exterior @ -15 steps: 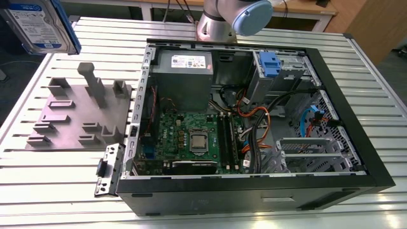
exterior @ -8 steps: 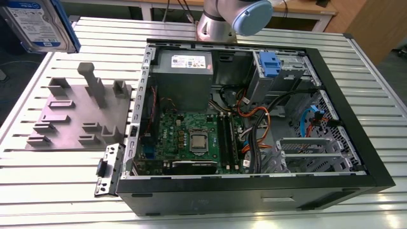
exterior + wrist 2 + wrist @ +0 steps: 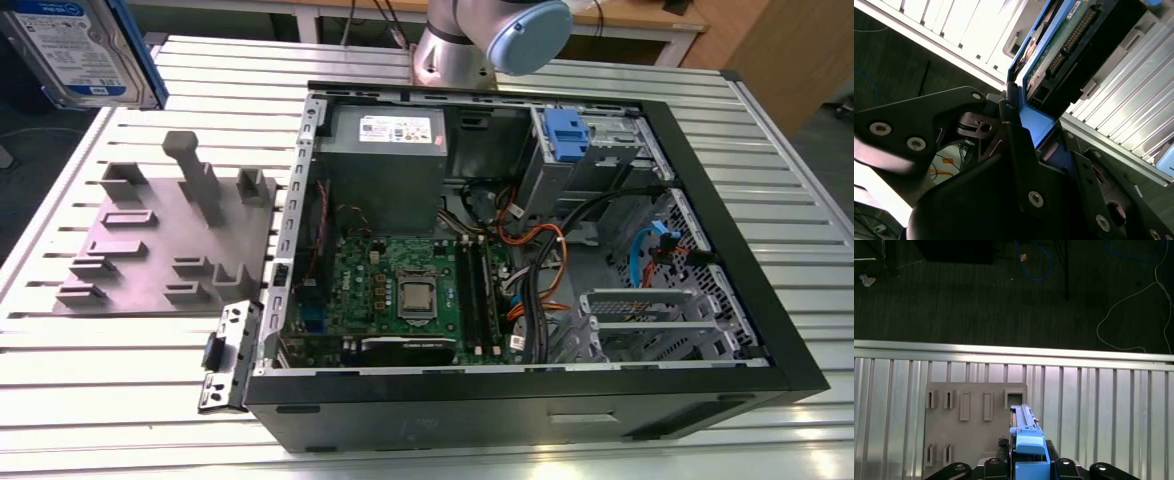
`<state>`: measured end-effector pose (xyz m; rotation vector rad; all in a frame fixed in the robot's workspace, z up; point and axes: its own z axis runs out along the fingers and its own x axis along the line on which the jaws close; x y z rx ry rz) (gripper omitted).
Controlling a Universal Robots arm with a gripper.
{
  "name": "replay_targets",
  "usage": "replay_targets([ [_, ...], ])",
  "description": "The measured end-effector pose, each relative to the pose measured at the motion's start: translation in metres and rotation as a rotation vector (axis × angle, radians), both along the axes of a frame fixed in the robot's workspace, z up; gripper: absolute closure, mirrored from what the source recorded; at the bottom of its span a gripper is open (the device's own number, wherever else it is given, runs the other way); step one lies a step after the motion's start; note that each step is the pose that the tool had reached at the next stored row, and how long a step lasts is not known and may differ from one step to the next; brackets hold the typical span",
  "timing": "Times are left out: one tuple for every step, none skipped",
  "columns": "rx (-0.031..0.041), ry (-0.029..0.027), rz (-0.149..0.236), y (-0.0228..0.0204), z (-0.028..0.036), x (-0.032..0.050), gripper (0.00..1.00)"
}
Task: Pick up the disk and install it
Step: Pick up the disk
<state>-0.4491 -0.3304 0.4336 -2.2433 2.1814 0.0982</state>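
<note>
Flat rectangular silver metal disk [image 3: 70,45], white-and-blue label, blue plastic carrier frame: held in air at exterior view's left, over grey slotted fixture plate [image 3: 971,440]. Second wrist view: green circuit-board underside. Black gripper [image 3: 1036,125] clamped on disk's blue frame.

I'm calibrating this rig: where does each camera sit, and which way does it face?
Exterior view: above the table, looking down into the open case; the arm shows beyond it.
First wrist view: on the arm, looking down past the tool at the fixture and floor.
Second wrist view: behind the tool, looking along it at the disk.
All three share disk and table.
</note>
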Motion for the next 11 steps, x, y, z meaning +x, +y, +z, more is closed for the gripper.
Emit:
replay_targets([
  [-0.0001,0.0001,0.000,0.0000,0.0002,0.0000,0.63],
  [-0.0001,0.0003,0.000,0.0000,0.0005,0.0000,0.63],
  [-0.0001,0.0003,0.000,0.0000,0.0009,0.0000,0.63],
  [0.0000,0.0000,0.000,0.0000,0.0012,0.0000,0.63],
  [0.0000,0.0001,0.000,0.0000,0.0017,0.0000,0.63],
  [0.0000,0.0001,0.000,0.0000,0.0022,0.0000,0.63],
  [-0.0001,0.0001,0.000,0.0000,0.0028,0.0000,0.63],
  [0.0000,0.0000,0.000,0.0000,0.0032,0.0000,0.63],
  [0.0000,0.0001,0.000,0.0000,0.0037,0.0000,0.63],
  [0.0000,0.0000,0.000,0.0000,0.0040,0.0000,0.63],
  [0.0000,0.0000,0.000,0.0000,0.0043,0.0000,0.63],
])
